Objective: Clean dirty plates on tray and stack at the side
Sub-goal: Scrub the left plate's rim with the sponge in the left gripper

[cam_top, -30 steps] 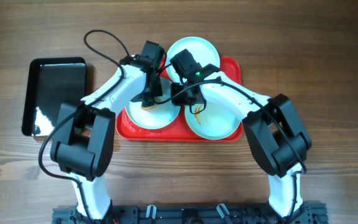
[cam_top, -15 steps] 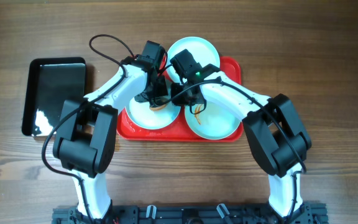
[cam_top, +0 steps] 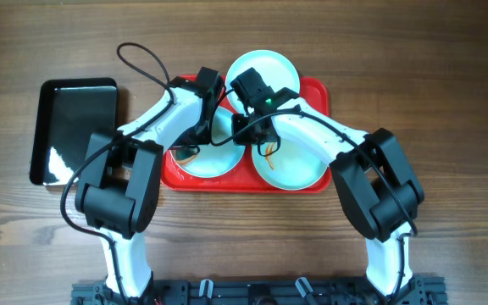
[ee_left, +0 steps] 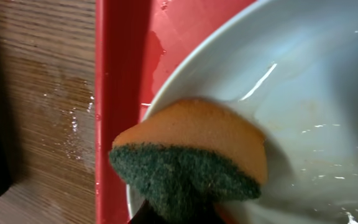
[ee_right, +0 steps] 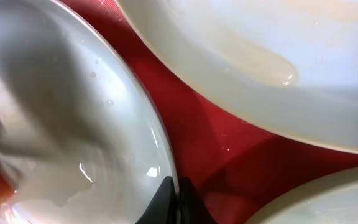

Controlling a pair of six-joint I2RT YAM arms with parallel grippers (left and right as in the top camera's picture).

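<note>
While the left tool (ee_left: 174, 214), closed on a sponge (ee_left: 194, 149), presses on the edge of the left plate (ee_left: 303, 106) on the red tray (ee_left: 120, 74), the right tool (ee_right: 174, 200) seems pinched shut on that plate's rim. Next, I judge, the sponge must sweep inward, pressing evenly.

Three plates (cam_top: 299, 169) fill the red tray (cam_top: 316, 182) at the middle of the table (cam_top: 447, 102), rims close together; the left arm (cam_top: 155, 123) and right arm (cam_top: 320, 131) meet above them, a sponge (ee_left: 191, 137) wedged on one rim. A black tray (cam_top: 74, 127) sits by the left edge. Bare wood runs along the right edge and near corners
</note>
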